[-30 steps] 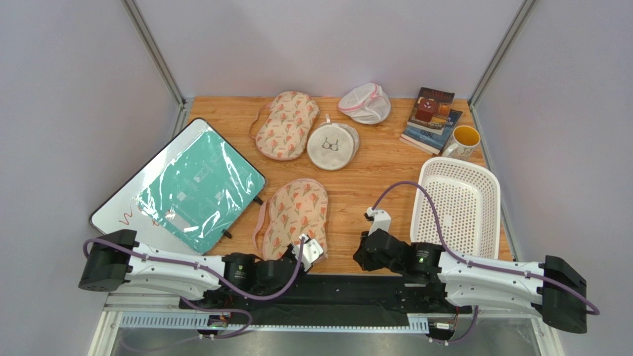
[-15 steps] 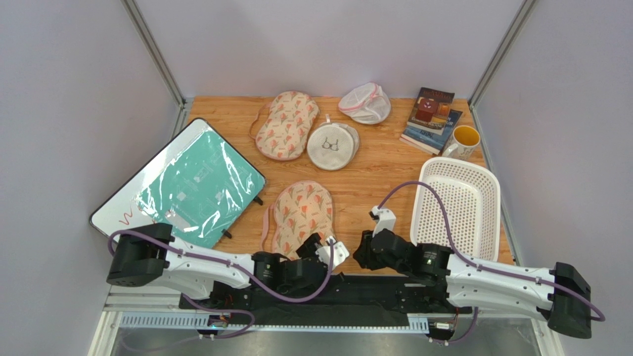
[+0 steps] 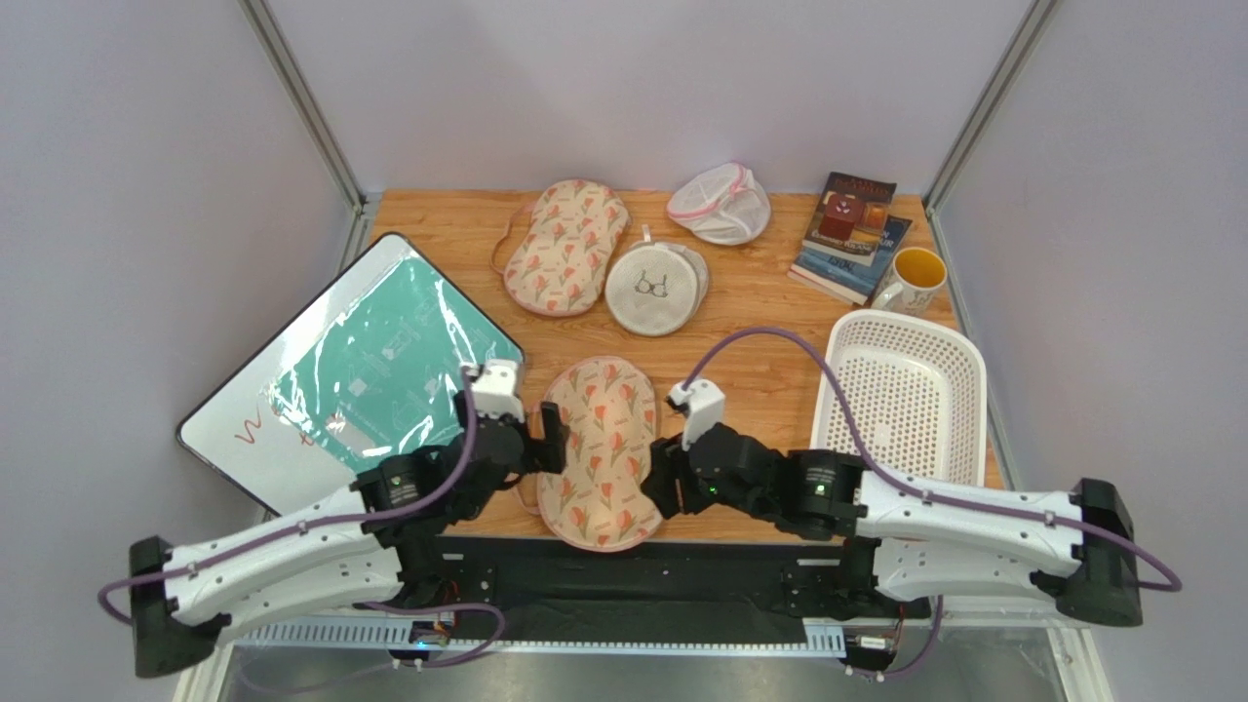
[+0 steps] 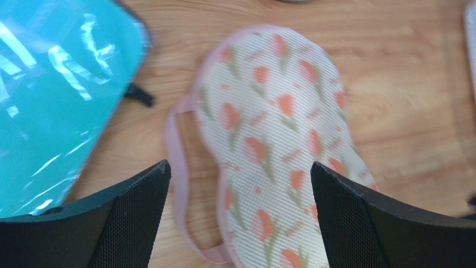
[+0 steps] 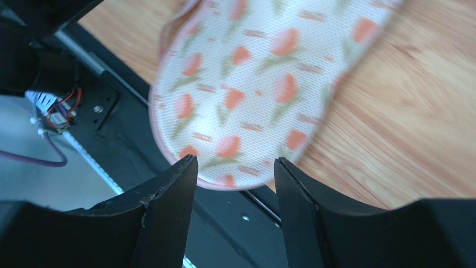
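The tulip-print mesh pouch (image 3: 598, 451) lies ungripped on the bench (image 3: 747, 329), with spread jaws flanking it at nine and three o'clock; grasping remains.

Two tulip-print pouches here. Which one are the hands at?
The near tulip pouch, overhanging the table's front edge; left hand and right hand flank it, both open. The other tulip pouch lies far back beside the round white pouch.
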`<action>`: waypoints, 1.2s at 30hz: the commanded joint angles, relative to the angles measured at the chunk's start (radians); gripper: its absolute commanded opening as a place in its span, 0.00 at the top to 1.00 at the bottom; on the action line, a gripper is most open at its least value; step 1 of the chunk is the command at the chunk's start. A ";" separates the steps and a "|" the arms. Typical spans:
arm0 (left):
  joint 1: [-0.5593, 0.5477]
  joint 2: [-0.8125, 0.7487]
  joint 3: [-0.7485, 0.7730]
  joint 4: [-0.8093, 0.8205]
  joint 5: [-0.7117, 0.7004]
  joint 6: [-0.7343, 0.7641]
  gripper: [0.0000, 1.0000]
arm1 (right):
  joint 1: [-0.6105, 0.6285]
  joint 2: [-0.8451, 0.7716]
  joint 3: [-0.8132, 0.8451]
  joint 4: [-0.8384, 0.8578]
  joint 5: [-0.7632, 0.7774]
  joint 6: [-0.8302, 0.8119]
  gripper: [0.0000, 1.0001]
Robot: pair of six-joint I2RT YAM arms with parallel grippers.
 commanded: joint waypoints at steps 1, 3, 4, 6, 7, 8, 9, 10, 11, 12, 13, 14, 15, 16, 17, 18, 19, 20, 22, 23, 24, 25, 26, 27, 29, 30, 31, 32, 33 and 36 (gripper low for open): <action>0.194 -0.087 0.017 -0.258 0.079 -0.114 0.00 | 0.111 0.239 0.196 0.100 0.018 -0.141 0.41; 0.256 -0.084 0.042 -0.308 0.099 -0.109 0.00 | 0.146 0.374 0.261 0.107 0.005 -0.168 0.40; 0.274 -0.071 0.051 -0.319 0.110 -0.102 0.00 | 0.159 0.417 0.290 0.107 0.006 -0.176 0.40; 0.316 -0.048 0.071 -0.341 0.147 -0.080 0.00 | 0.191 0.531 0.373 0.103 0.012 -0.202 0.39; 0.332 -0.026 0.076 -0.347 0.161 -0.072 0.00 | 0.199 0.562 0.398 0.092 0.009 -0.205 0.39; 0.344 -0.018 0.079 -0.348 0.174 -0.068 0.00 | 0.205 0.591 0.439 0.084 0.009 -0.208 0.39; 0.360 -0.014 0.074 -0.341 0.181 -0.065 0.00 | 0.215 0.640 0.457 0.074 0.020 -0.210 0.39; 0.363 -0.014 0.071 -0.332 0.188 -0.063 0.00 | 0.220 0.659 0.470 0.058 0.023 -0.215 0.38; 0.364 -0.015 0.069 -0.329 0.196 -0.065 0.00 | 0.225 0.689 0.479 0.055 0.024 -0.215 0.38; 0.370 -0.017 0.068 -0.333 0.193 -0.069 0.00 | 0.231 0.699 0.494 0.049 0.026 -0.215 0.37; 0.372 -0.024 0.068 -0.336 0.190 -0.075 0.00 | 0.234 0.709 0.499 0.037 0.026 -0.216 0.37; 0.376 -0.034 0.069 -0.344 0.178 -0.078 0.00 | 0.239 0.726 0.504 0.031 0.032 -0.218 0.37; 0.378 -0.038 0.072 -0.353 0.173 -0.080 0.00 | 0.242 0.734 0.510 0.026 0.043 -0.218 0.36; 0.378 -0.058 0.073 -0.356 0.170 -0.083 0.00 | 0.245 0.743 0.511 0.020 0.047 -0.216 0.36; 0.380 -0.069 0.073 -0.358 0.176 -0.083 0.00 | 0.243 0.760 0.514 0.017 0.047 -0.216 0.36; 0.380 -0.077 0.073 -0.361 0.181 -0.083 0.00 | 0.243 0.768 0.517 0.014 0.055 -0.216 0.36; 0.378 -0.096 0.074 -0.362 0.184 -0.085 0.00 | 0.245 0.777 0.522 0.002 0.058 -0.215 0.36; 0.378 -0.103 0.073 -0.367 0.184 -0.086 0.00 | 0.249 0.792 0.525 -0.006 0.063 -0.215 0.36; 0.378 -0.117 0.068 -0.370 0.190 -0.088 0.00 | 0.252 0.806 0.542 -0.026 0.087 -0.212 0.36; 0.378 -0.120 0.068 -0.365 0.196 -0.086 0.00 | 0.254 0.820 0.550 -0.035 0.095 -0.212 0.36; 0.380 -0.121 0.063 -0.362 0.199 -0.086 0.00 | 0.254 0.827 0.556 -0.041 0.103 -0.210 0.36; 0.378 -0.120 0.062 -0.362 0.202 -0.086 0.00 | 0.254 0.834 0.566 -0.052 0.107 -0.210 0.36; 0.380 -0.120 0.062 -0.361 0.202 -0.085 0.00 | 0.254 0.846 0.570 -0.058 0.110 -0.208 0.38; 0.380 -0.118 0.062 -0.364 0.204 -0.085 0.00 | 0.254 0.850 0.574 -0.060 0.116 -0.208 0.39; 0.380 -0.123 0.062 -0.364 0.207 -0.085 0.00 | 0.254 0.863 0.577 -0.063 0.124 -0.202 0.48; 0.380 -0.124 0.062 -0.365 0.207 -0.083 0.00 | 0.254 0.866 0.579 -0.063 0.132 -0.199 0.52; 0.378 -0.130 0.062 -0.365 0.208 -0.085 0.00 | 0.254 0.869 0.580 -0.066 0.133 -0.198 0.56; 0.378 -0.133 0.062 -0.365 0.208 -0.085 0.00 | 0.252 0.872 0.588 -0.069 0.138 -0.196 0.62; 0.378 -0.135 0.060 -0.364 0.208 -0.085 0.00 | 0.251 0.875 0.590 -0.069 0.136 -0.198 0.66; 0.380 -0.141 0.057 -0.362 0.211 -0.083 0.00 | 0.246 0.883 0.603 -0.072 0.130 -0.199 0.89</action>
